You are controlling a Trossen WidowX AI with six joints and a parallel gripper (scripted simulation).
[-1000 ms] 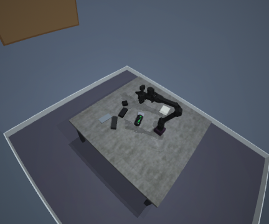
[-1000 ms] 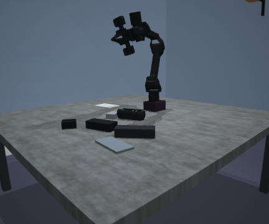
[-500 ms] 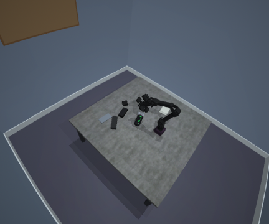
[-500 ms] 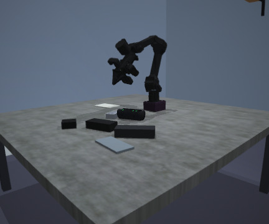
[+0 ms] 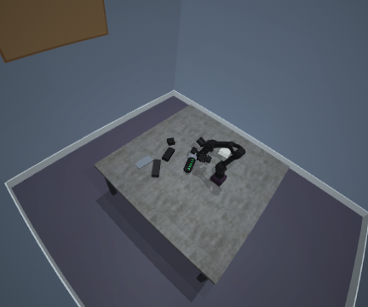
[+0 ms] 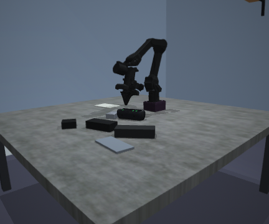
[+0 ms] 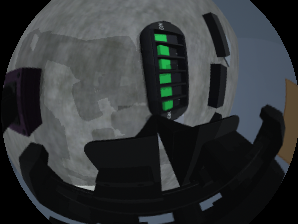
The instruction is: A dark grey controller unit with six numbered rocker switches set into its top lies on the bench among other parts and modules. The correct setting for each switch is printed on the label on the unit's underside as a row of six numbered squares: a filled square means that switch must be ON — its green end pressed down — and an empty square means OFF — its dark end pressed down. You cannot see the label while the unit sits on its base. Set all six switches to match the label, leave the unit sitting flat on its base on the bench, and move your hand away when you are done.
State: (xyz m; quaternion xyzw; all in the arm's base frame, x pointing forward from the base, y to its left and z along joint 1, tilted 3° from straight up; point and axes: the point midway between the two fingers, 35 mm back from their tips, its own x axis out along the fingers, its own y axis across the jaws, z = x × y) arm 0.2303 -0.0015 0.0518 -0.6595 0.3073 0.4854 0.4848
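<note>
The dark controller unit (image 5: pixel 192 166) (image 6: pixel 131 114) (image 7: pixel 185 65) sits on the bench with its switch side up. In the wrist view its six rockers stand in a column, green ends on the left and dark ends on the right. Which end of each rocker is pressed down I cannot tell for certain. The label on the underside is hidden. My gripper (image 6: pixel 126 104) (image 7: pixel 154 117) is shut and empty, pointing down. Its tips hang above the bench near one end of the unit, apparently not touching it.
A pale grey block (image 5: pixel 192 156) (image 6: pixel 111 116) lies by the unit's end. Dark blocks (image 5: pixel 156 168) (image 6: pixel 134 132), (image 5: pixel 168 153) (image 6: pixel 101 124), (image 5: pixel 170 141) (image 6: pixel 68 124) and a flat light plate (image 5: pixel 144 162) (image 6: pixel 114 144) lie beyond. A white sheet (image 5: pixel 224 153) (image 6: pixel 106 105) lies near the arm.
</note>
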